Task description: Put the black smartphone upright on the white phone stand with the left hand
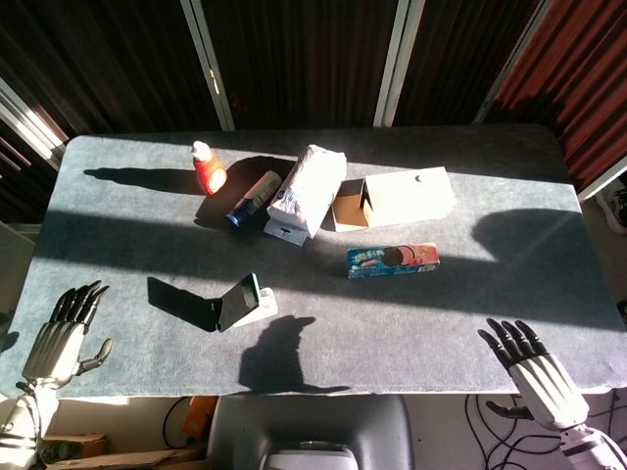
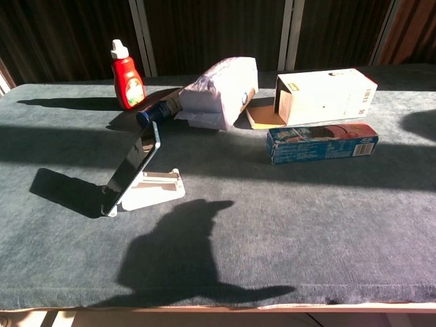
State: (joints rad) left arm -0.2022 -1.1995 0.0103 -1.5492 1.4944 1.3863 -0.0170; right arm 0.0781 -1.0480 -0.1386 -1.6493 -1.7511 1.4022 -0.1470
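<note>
Dark slatted panels with white uprights back a grey felt-covered table (image 1: 470,304), striped by hard sunlight and long shadows. Near the left front of it the black smartphone (image 2: 133,165) leans back on the white phone stand (image 2: 153,189), its lower edge seated at the stand's front lip and its top tilted away toward the right; nothing touches it. Judging by how it sits, the placing looks done.

The left hand (image 1: 61,336) hangs off the near left edge of the table, well apart from the phone, fingers spread and holding nothing. The right hand (image 1: 537,374) sits off the near right corner, likewise splayed and empty.

The phone is likely a stiff, thin slab with slick glass faces, modest in weight but apt to slide and to crack if dropped. If it needed reseating, the long side edges would be the place to pinch, not the screen.

Farther back stand a red sauce bottle (image 2: 127,80), a white plastic bag (image 2: 221,88), a white cardboard box (image 2: 323,95) with an open flap, and a blue biscuit box (image 2: 321,142).
</note>
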